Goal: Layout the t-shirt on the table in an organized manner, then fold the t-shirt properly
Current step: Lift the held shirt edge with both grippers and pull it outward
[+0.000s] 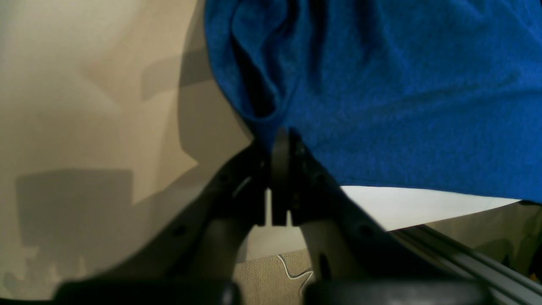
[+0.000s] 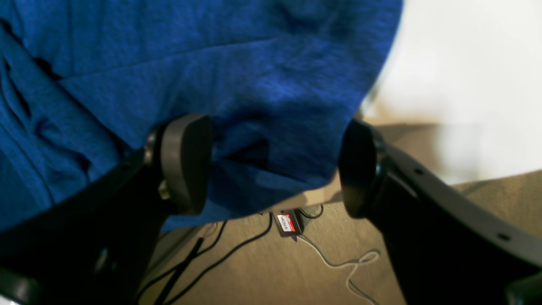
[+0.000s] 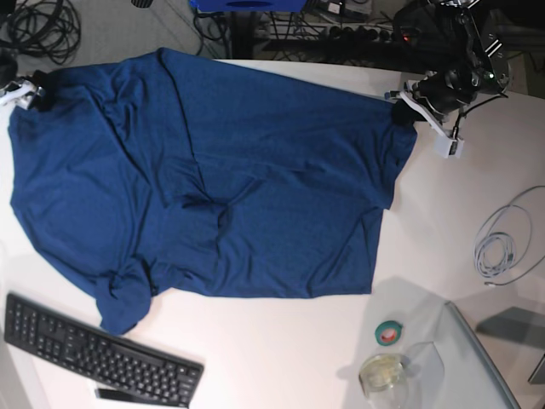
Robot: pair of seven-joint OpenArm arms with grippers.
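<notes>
The dark blue t-shirt [image 3: 221, 187] lies spread and wrinkled across the white table [image 3: 281, 358], with a bunched sleeve near the keyboard. My left gripper [image 3: 398, 109] is at the shirt's far right corner, by the table's back edge. In the left wrist view its fingers [image 1: 279, 146] are pressed together on a fold of the t-shirt [image 1: 402, 93]. My right gripper [image 3: 34, 89] is at the shirt's far left corner. In the right wrist view this gripper [image 2: 271, 169] stands open, its pads [image 2: 186, 161] wide apart, with the t-shirt [image 2: 237, 76] hanging loose between and beyond them.
A black keyboard [image 3: 94, 358] lies at the front left. A green tape roll [image 3: 390, 332] and a glass jar [image 3: 383, 375] sit at the front right, beside a clear panel [image 3: 477, 358]. A coiled white cable [image 3: 502, 243] lies at the right. Cables [image 2: 338, 262] lie on the floor.
</notes>
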